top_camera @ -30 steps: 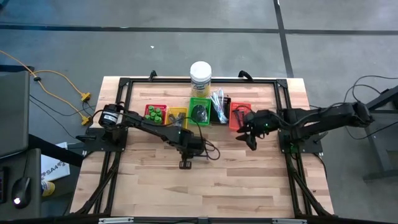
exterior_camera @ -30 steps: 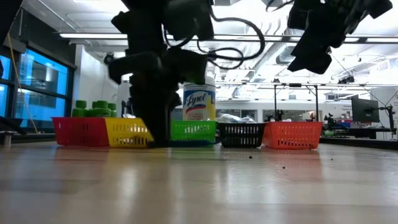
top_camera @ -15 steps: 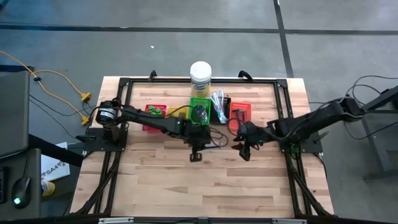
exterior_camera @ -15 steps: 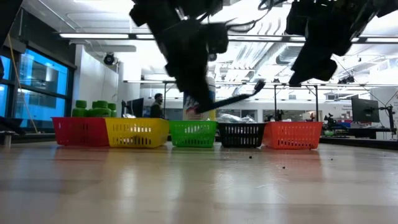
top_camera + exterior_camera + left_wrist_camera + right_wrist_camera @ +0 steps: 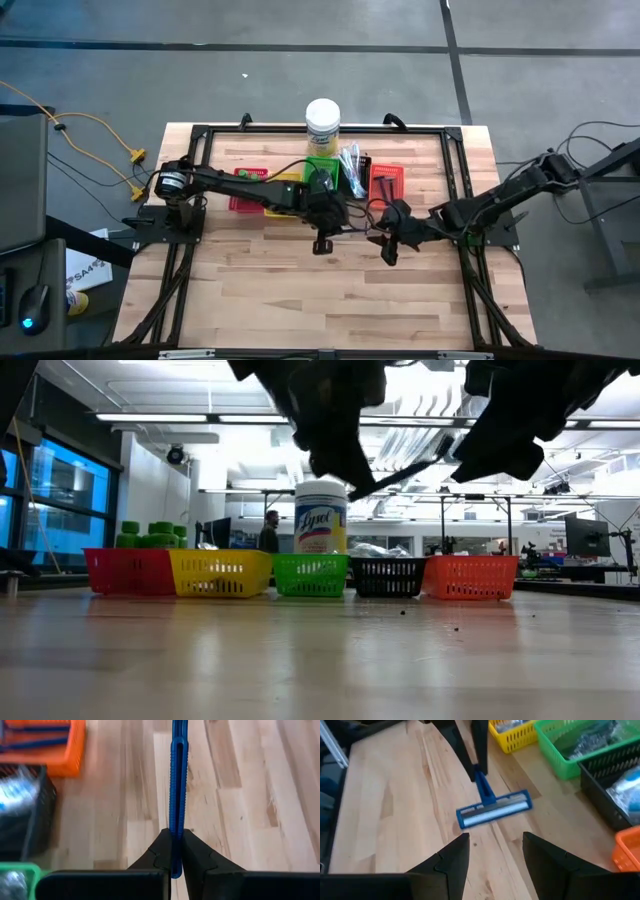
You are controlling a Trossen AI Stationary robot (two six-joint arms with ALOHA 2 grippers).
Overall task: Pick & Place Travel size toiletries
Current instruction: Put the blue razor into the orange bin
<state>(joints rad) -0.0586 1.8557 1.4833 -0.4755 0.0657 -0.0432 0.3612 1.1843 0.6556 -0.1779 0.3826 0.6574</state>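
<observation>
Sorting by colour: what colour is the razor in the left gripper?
Dark blue razor, clearest in the left wrist view.

high view: straight down from above, far off, taking in the whole table (image 5: 250, 290) and both arms. low view: at table-top height, level across the boards toward the tray row (image 5: 300, 574) and the room behind. left wrist view: close, looking down along the razor (image 5: 177, 790) onto the boards. right wrist view: close, slanted down at the same razor (image 5: 492, 809) from the opposite side. shared by all four: the trays and the boards before them.
</observation>
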